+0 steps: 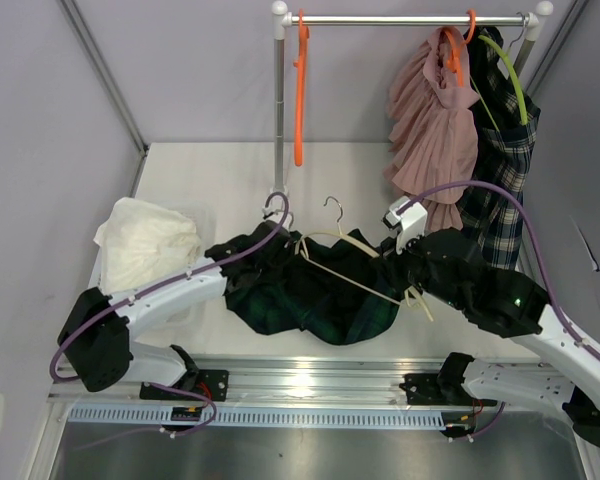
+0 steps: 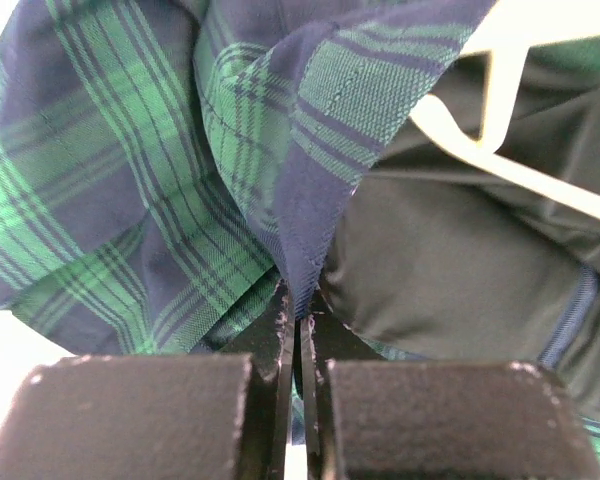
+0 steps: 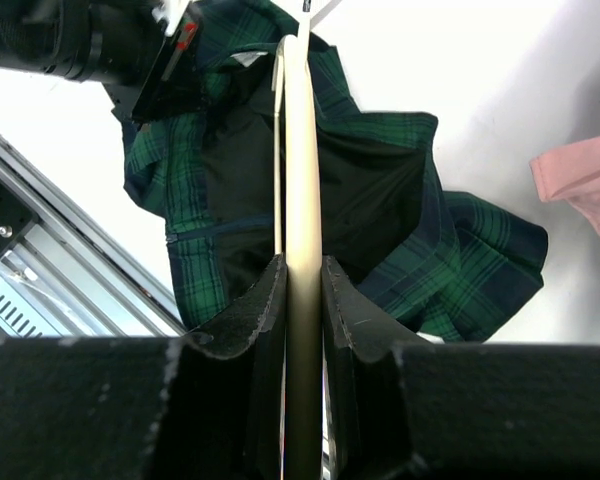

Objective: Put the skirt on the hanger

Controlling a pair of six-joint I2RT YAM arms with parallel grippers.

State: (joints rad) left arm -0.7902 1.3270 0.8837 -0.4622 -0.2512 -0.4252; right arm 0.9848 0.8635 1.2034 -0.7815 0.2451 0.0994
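L wrist cam only: left pincer [image 2: 298,312] nipped green-navy plaid fabric skirt [image 2: 100,180] fold; R wrist: right pincer [image 3: 302,275] clamped cream plastic hanger [image 3: 302,150].

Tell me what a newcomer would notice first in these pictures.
The dark green plaid skirt, heaped in the middle of the table, draws the eye first, with the left gripper pinched shut on a fold of it. Next comes the cream hanger lying over the skirt, clamped in the right gripper. Behind them, a pink garment hangs from the rail at the far right.
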